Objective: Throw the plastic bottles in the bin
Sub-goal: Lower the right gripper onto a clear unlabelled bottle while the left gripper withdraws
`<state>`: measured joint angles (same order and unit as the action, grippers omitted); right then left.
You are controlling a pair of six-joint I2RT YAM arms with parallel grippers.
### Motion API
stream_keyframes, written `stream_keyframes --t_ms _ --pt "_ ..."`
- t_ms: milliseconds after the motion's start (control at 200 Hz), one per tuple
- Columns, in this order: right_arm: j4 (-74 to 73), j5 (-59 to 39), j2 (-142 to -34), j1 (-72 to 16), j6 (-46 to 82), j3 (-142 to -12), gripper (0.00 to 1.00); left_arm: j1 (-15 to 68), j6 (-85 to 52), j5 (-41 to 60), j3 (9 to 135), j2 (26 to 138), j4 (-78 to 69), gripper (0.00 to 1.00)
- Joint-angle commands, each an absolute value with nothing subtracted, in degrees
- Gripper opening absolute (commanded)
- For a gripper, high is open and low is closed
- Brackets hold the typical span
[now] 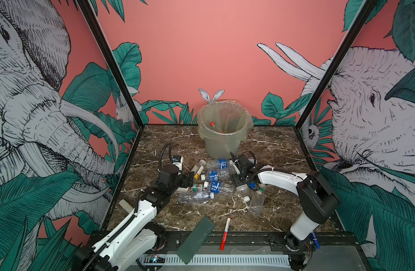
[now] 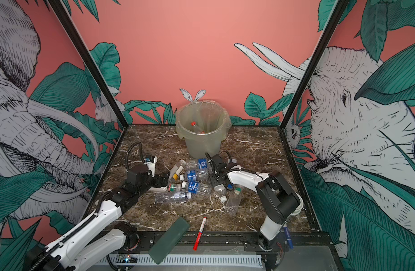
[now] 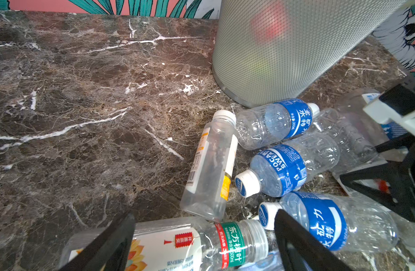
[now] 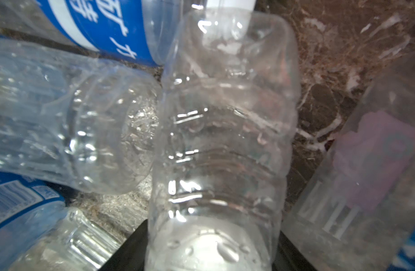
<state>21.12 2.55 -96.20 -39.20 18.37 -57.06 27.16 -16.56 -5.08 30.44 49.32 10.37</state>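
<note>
Marble bench [image 1: 272, 145] inside pink jungle-print walls carries the whole job. Most bottles [image 1: 216, 180] lie on their sides in a heap at mid-bench, in front of the bin [image 1: 216, 147], the nearest just beside its foot. At least one red-capped bottle [image 1: 212, 123] is already inside the bag-lined bin. So the task looks early, with about ten left to clear. Right jaws are down at the heap's right edge. The right wrist view shows a clear ribbed bottle [image 4: 220, 140] running straight between them, and they sit close against both sides of its capped end; whether they have clenched on it I cannot tell. Left jaws stand released and wide, well above a green-banded bottle [image 3: 230, 244] at the heap's left edge, which lies lengthwise from one jaw towards the other. The step in hand, I judge, is a pick by the right arm [image 1: 277, 178]. Next it calls for a firm squeeze, a lift clear of the neighbours crowding the bottle, and a carry above the bin's tall rim before letting go. The left arm [image 1: 143, 211] would need to turn its wrist to take its bottle across the body. Near the front edge, well apart from the heap, a marker [image 1: 225, 232] and a green slab [image 1: 196, 239] are no part of it.
</note>
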Motion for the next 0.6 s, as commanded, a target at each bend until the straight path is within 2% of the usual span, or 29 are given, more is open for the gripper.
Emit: stream_keyframes --t_ms 0,155,595 --pt "19.2 1.4 -93.2 -39.1 17.1 -56.6 0.66 26.6 -17.3 -4.3 29.5 49.1 10.0 0.94" --pt "19.2 2.4 -89.2 -39.1 16.5 -54.9 0.58 26.7 -17.4 -3.7 29.3 49.8 9.8 0.94" --pt "19.6 4.2 -77.2 -40.2 17.4 -49.1 0.57 26.7 -17.6 -2.3 28.9 51.2 8.9 0.94"
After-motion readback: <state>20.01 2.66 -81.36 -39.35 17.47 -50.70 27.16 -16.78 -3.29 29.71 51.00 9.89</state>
